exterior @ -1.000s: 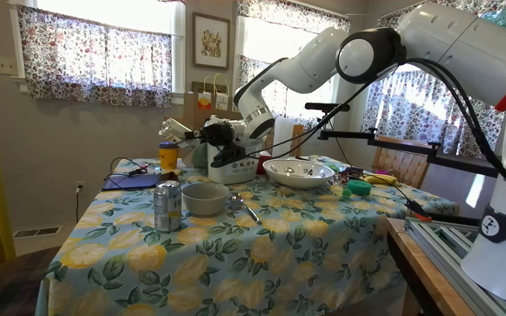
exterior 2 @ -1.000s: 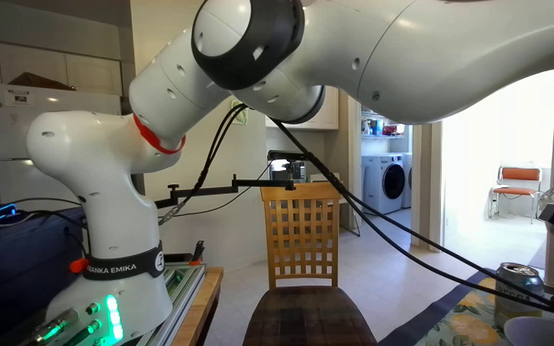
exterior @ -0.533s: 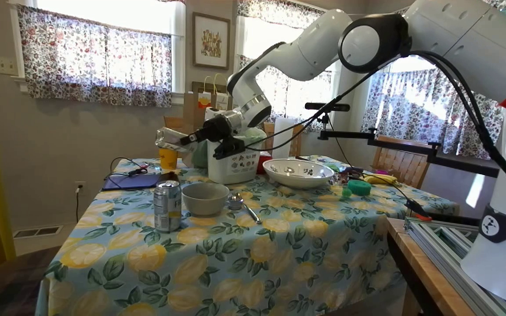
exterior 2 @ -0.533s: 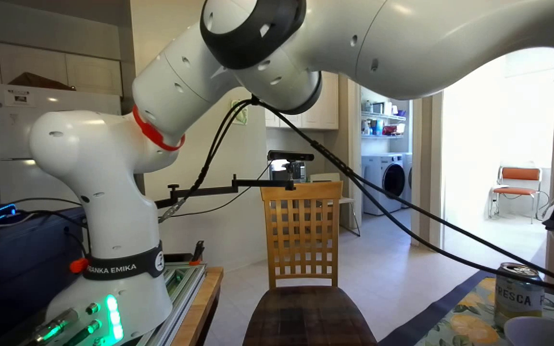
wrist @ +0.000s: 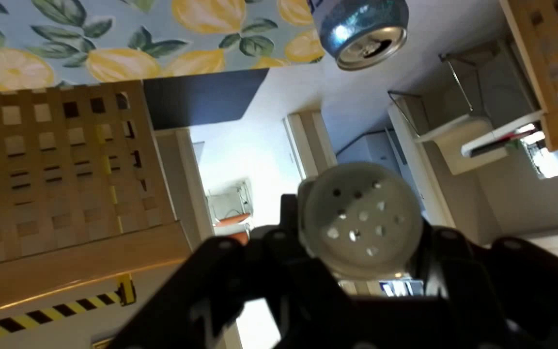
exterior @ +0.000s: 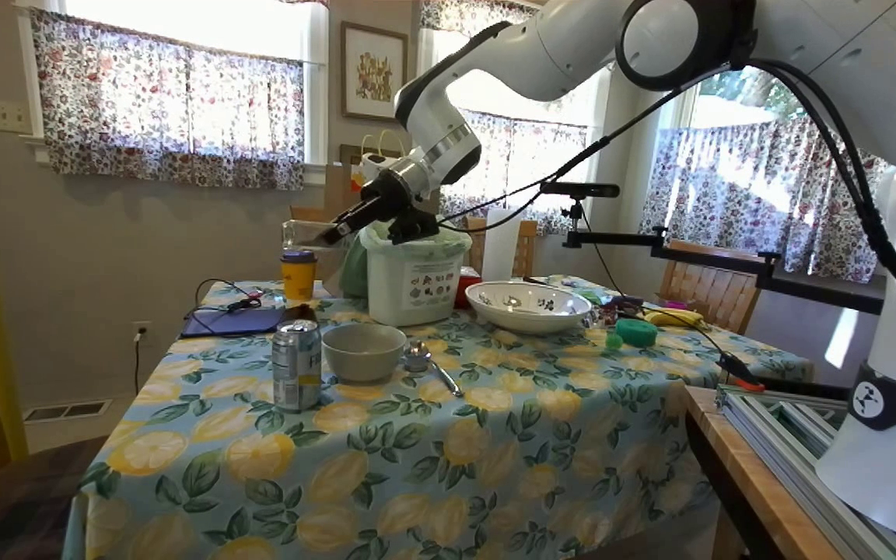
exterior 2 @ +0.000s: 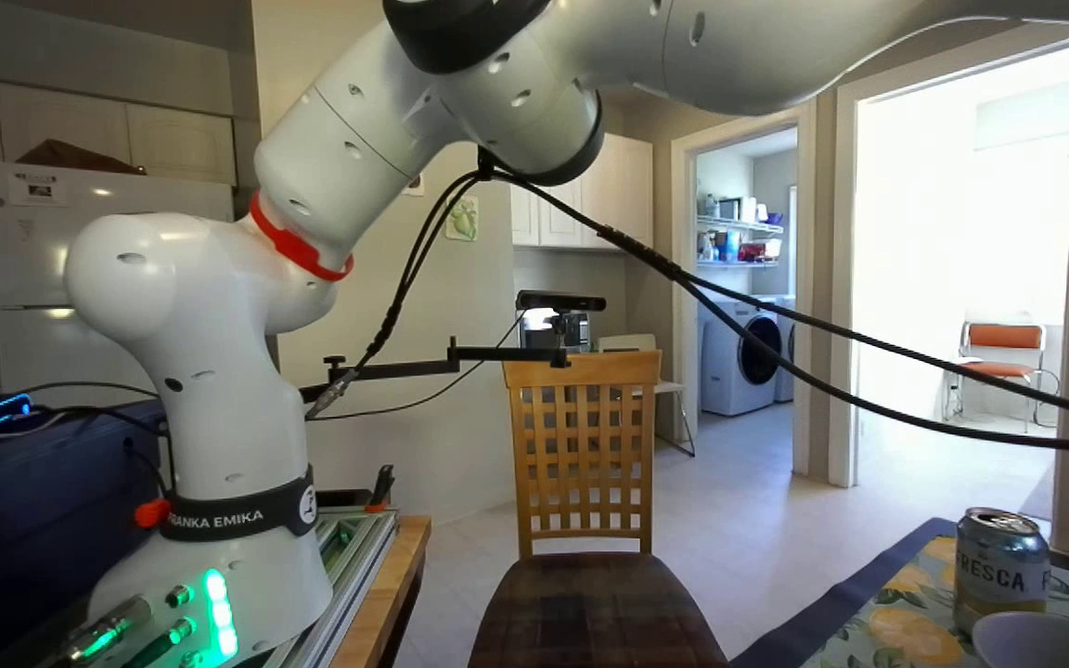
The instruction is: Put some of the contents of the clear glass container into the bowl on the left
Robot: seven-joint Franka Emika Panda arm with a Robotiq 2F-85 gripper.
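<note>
I have my pincer (exterior: 333, 232) clamped around a clear glass shaker (exterior: 304, 235), held above the table (exterior: 495, 362) and lying almost on its side; in the wrist view I see its perforated lid (wrist: 362, 220) facing me. In an exterior view, taken from the pincer, the small grey-white bowl (exterior: 362, 362) stands upright between five and six o'clock. Just beside that bowl I have an upright Fresca can (exterior: 296, 373) at nine o'clock and a metal spoon (exterior: 446, 379) between three and four. From the pincer, a lidded orange cup (exterior: 298, 278) is at seven o'clock, a white bin (exterior: 409, 303) at four, and the wide patterned bowl (exterior: 512, 320) just short of four.
</note>
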